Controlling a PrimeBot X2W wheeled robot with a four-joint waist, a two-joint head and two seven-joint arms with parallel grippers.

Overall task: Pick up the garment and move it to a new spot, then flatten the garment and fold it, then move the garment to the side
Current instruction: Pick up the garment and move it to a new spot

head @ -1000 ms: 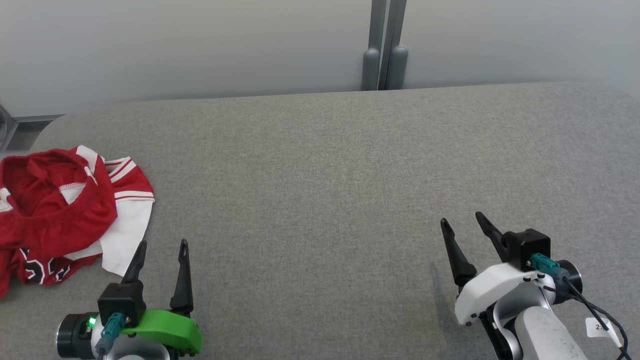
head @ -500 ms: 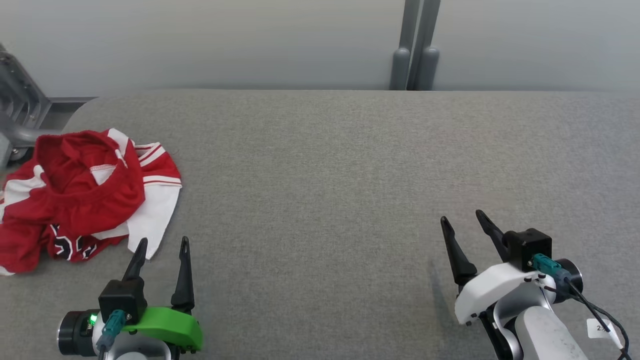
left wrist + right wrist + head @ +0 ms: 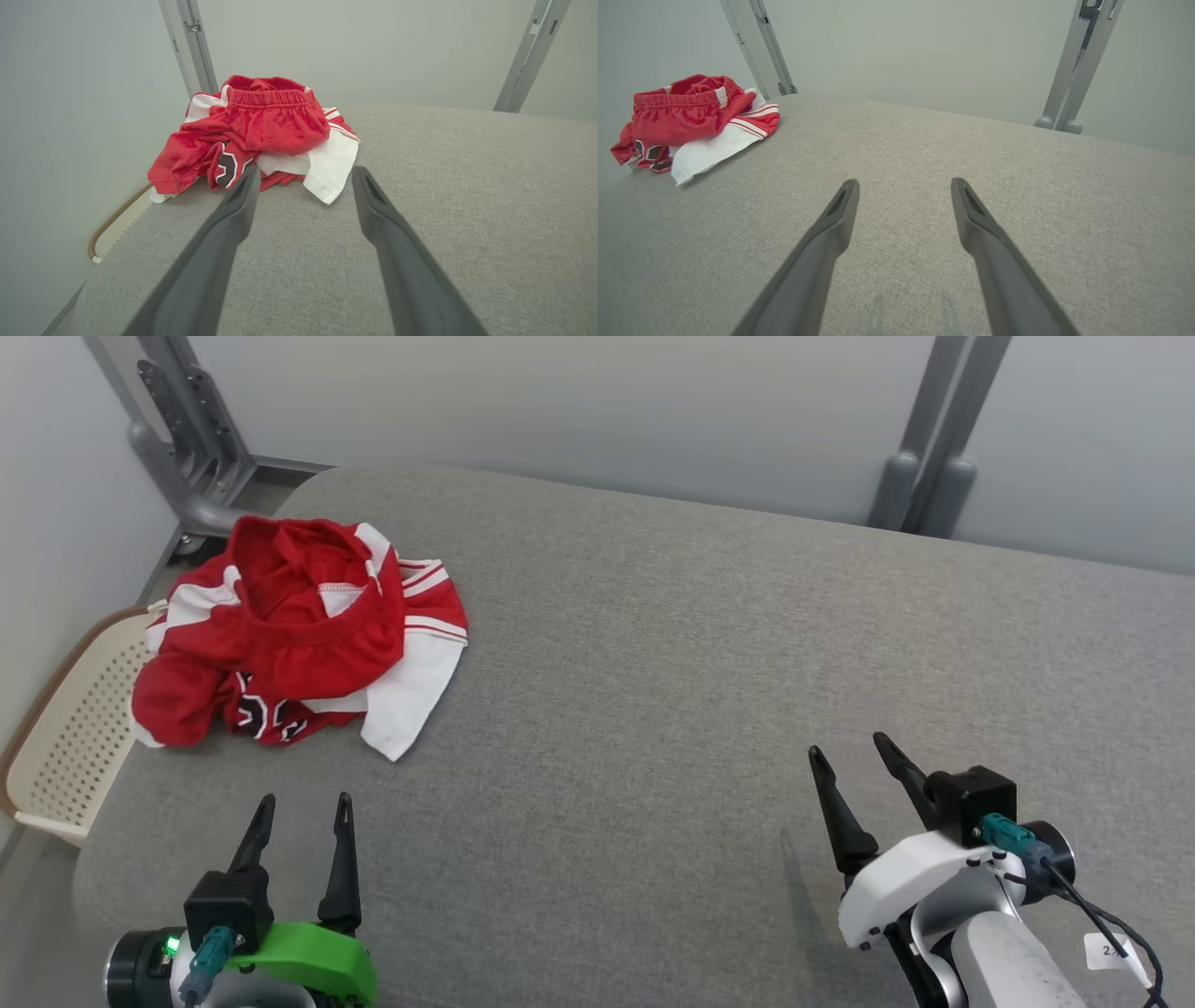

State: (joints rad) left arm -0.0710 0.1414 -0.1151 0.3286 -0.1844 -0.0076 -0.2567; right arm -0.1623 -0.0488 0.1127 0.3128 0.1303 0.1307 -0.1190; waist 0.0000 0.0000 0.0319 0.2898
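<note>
Two pairs of jaws apart, we note: left gripper [image 3: 306, 797], right gripper [image 3: 848, 745] | crumpled red-and-white fabric garment [image 3: 299, 635] lies near far-left corner of grey fabric tabletop [image 3: 700, 644], ahead of our left gripper

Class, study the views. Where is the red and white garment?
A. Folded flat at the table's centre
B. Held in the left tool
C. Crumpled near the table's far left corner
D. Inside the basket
C: the garment lies bunched on the table near its far left corner, apart from the open left tool, which holds nothing.
</note>
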